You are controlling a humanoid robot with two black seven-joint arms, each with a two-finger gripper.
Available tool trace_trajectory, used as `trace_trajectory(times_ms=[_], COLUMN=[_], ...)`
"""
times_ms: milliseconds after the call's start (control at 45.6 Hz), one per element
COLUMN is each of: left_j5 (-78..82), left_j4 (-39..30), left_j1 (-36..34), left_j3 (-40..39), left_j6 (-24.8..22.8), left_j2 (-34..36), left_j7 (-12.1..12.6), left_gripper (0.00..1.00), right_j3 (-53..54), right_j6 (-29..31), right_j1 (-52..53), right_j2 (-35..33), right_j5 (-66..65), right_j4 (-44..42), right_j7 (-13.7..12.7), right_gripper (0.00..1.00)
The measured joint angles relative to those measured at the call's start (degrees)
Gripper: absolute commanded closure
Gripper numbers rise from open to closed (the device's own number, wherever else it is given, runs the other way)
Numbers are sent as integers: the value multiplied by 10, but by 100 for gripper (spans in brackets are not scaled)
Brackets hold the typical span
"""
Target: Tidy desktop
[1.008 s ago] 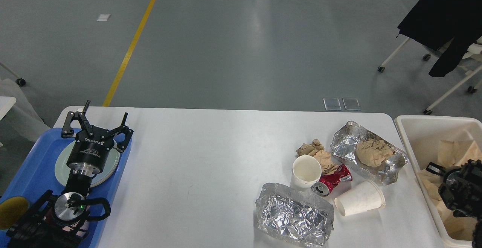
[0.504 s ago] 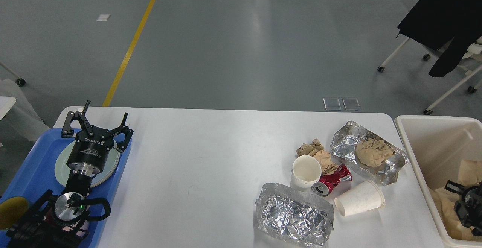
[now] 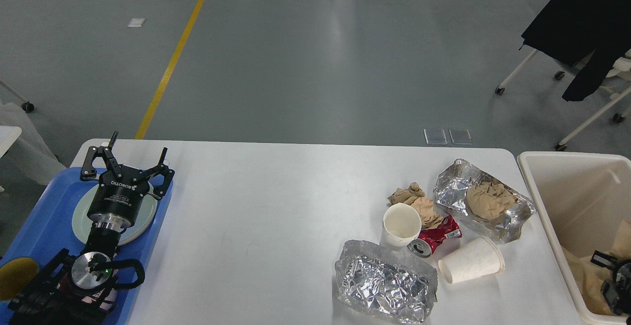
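The table (image 3: 276,226) fills the lower view, and its litter sits clustered at the right: foil trays (image 3: 385,281), two paper cups (image 3: 471,267), a crushed can (image 3: 436,236), paper wads (image 3: 485,198). All likely light and crushable, so pinch cup rims and foil edges gently. The bin (image 3: 567,201) is just beside the table's right edge, and mid-table is open room. Your left gripper (image 3: 129,157) hangs spread wide and empty over the plate (image 3: 81,221) in the blue tray (image 3: 44,226). Your right gripper (image 3: 613,278) is low in the bin; you cannot tell its opening.

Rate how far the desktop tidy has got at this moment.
Early stage. Brown paper already lies in the cream bin, where the right gripper sits low, its grip unclear. The left gripper hangs open over the blue tray. Still on the desktop: two foil trays, two cups, a crushed can, crumpled paper.
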Motion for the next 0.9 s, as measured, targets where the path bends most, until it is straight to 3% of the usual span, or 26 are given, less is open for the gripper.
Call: trace_trajectory(times_ms=[329, 592, 767, 899], left_j5=[0, 0, 0, 0], left_j4=[0, 0, 0, 0], left_j1=[0, 0, 0, 0], left_j3=[0, 0, 0, 0], left_j6=[0, 0, 0, 0], left_j2=[0, 0, 0, 0], left_j7=[0, 0, 0, 0], left_gripper=[3, 3, 3, 3], right_j3=[0, 3, 0, -8], right_j6=[-11, 32, 88, 105], right_j1=[10, 66, 171, 301], right_j2=[-5, -39, -75, -105], right_j5=[-12, -28, -43, -99], right_j4=[9, 53, 151, 298], right_j7=[-3, -29, -58, -88], right_gripper=[0, 0, 0, 0])
